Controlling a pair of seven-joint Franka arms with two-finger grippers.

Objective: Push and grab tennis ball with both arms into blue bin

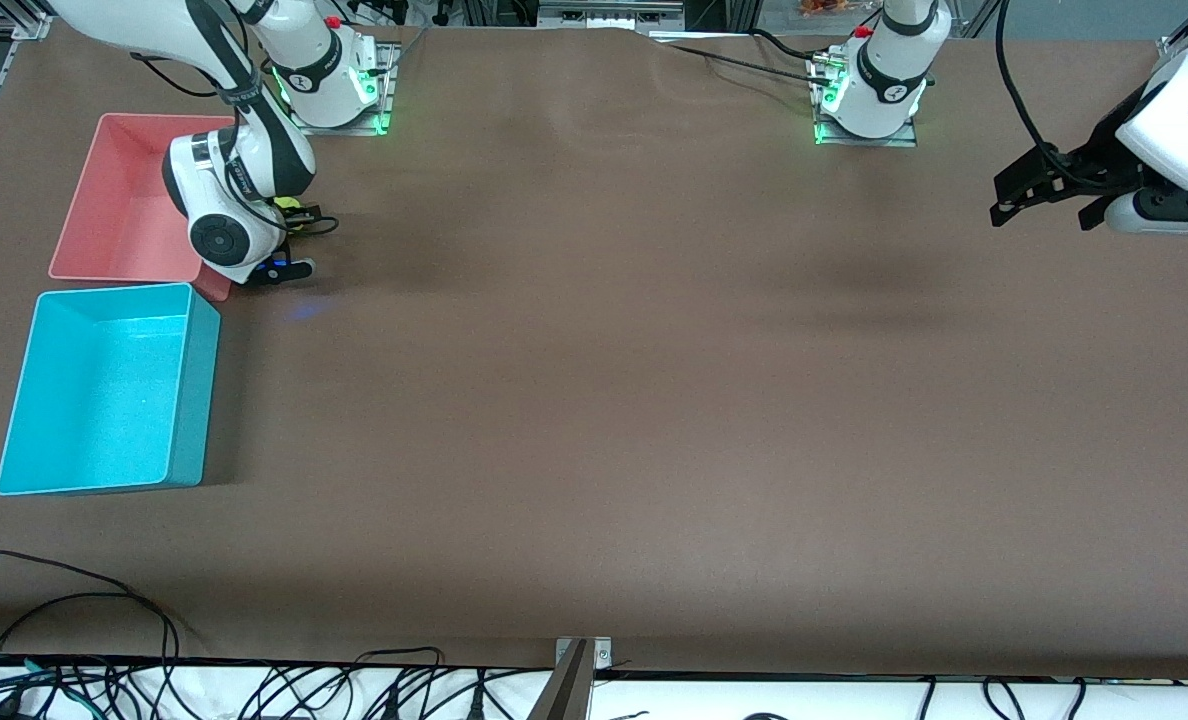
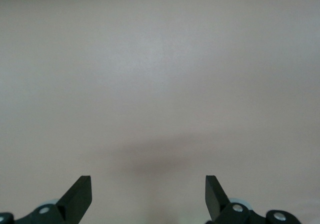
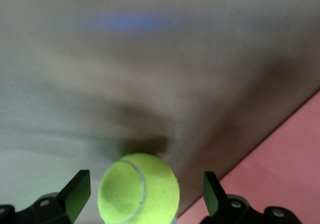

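The tennis ball (image 3: 138, 188) sits between the spread fingers of the right gripper (image 3: 141, 196), neither finger touching it, down at the table (image 1: 594, 420) near the corner at the right arm's end, just beside the pink-red bin (image 1: 114, 215). The blue bin (image 1: 104, 390) stands nearer the front camera along that same edge. The left gripper (image 1: 1039, 195), fingers spread and holding nothing, waits high over the bare table at the left arm's end.

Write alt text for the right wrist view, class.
A tennis ball sits between the right end effector's open fingers, neither touching it, above the brown table. A pink-red bin fills one corner.
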